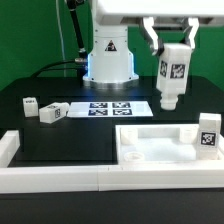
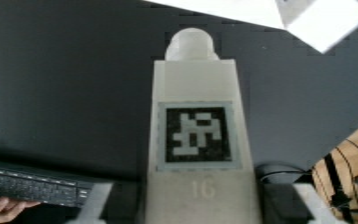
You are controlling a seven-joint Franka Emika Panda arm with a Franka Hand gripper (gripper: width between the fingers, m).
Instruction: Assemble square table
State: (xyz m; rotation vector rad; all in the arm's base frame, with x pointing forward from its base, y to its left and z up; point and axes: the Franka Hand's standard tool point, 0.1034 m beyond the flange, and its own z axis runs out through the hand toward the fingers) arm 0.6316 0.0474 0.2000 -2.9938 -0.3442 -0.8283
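My gripper (image 1: 170, 48) is shut on a white table leg (image 1: 172, 75) with a black-white tag and holds it upright in the air, above the back right of the table. In the wrist view the leg (image 2: 197, 120) fills the middle, rounded tip pointing away, with my gripper (image 2: 197, 205) clamped on its near end. The white square tabletop (image 1: 150, 148) lies at the front right; a corner also shows in the wrist view (image 2: 274, 15). One tagged leg (image 1: 207, 135) stands at its right corner. Two loose legs (image 1: 28, 104) (image 1: 50, 113) lie at the exterior view's left.
The marker board (image 1: 115, 106) lies flat in front of the robot base (image 1: 108, 60). A long low white border wall (image 1: 90, 182) runs along the front and turns up at the left end (image 1: 8, 148). The table surface is black.
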